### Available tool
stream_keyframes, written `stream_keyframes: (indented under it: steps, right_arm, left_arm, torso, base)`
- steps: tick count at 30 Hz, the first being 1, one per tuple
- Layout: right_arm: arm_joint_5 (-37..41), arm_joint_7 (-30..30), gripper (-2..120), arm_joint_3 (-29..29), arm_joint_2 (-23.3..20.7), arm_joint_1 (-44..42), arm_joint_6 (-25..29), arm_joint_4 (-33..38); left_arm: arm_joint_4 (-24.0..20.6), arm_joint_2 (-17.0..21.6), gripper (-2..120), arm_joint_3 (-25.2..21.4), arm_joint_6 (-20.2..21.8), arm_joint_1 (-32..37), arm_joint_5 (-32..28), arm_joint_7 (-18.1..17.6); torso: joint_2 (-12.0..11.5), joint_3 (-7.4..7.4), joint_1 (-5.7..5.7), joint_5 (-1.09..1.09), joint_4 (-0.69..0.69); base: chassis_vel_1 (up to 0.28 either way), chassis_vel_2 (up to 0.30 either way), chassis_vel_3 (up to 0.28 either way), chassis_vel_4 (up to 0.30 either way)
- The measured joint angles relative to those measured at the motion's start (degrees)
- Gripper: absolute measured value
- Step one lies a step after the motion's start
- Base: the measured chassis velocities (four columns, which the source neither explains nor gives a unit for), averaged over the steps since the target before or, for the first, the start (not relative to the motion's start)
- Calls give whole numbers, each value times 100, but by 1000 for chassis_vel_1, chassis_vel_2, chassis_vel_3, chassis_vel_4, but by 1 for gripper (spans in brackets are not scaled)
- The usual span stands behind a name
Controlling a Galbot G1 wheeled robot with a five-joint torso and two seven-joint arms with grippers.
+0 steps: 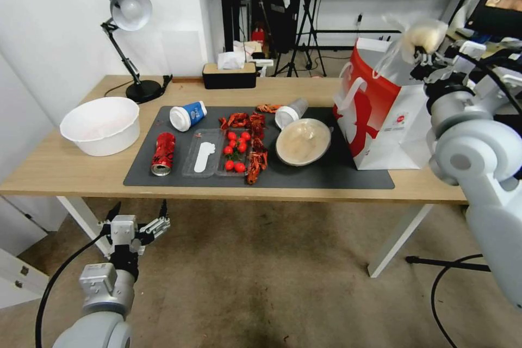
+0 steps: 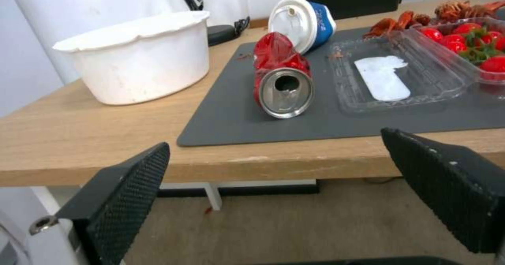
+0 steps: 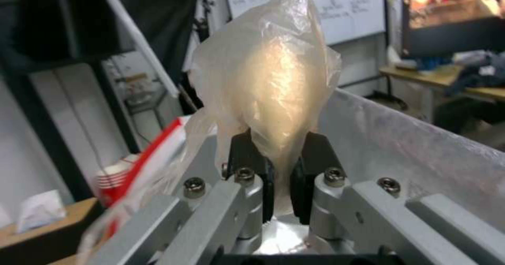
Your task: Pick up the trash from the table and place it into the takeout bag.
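Right gripper [image 3: 281, 170] clamps crinkled beige ball [image 3: 274, 87], filmy plastic wrap, above open top of boxy white-red takeout bag [image 1: 380, 114]. Left gripper [image 1: 138, 217] spread wide, in front of table [image 1: 54, 168] edge, facing dented red can [image 2: 279, 77] on grey mat [image 1: 326, 176].

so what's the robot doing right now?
Clearing table trash into the takeout bag. The right gripper has its jaws clamped on a beige ball wrapped in clear plastic, held above the bag's open top. The left gripper waits open in front of the table edge. The red can, blue-and-white cup, clear cup and lidded bowl remain on the mat.
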Motion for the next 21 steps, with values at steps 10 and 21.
stream_keyframes:
  steps: [10,21]
  right_arm:
    - [243,294,18,-18,69,152,-299,-106]
    - [343,396,58,41,21,155,-389,-11]
  left_arm:
    - [40,-2,100,-12,-40,-7,11,0]
    - [102,18,100,8,-40,-50,16,0]
  torso:
    - [0,0,0,0,0]
    - [0,-1,0,0,0]
  base:
    - [0,0,0,0]
    - [0,0,0,0]
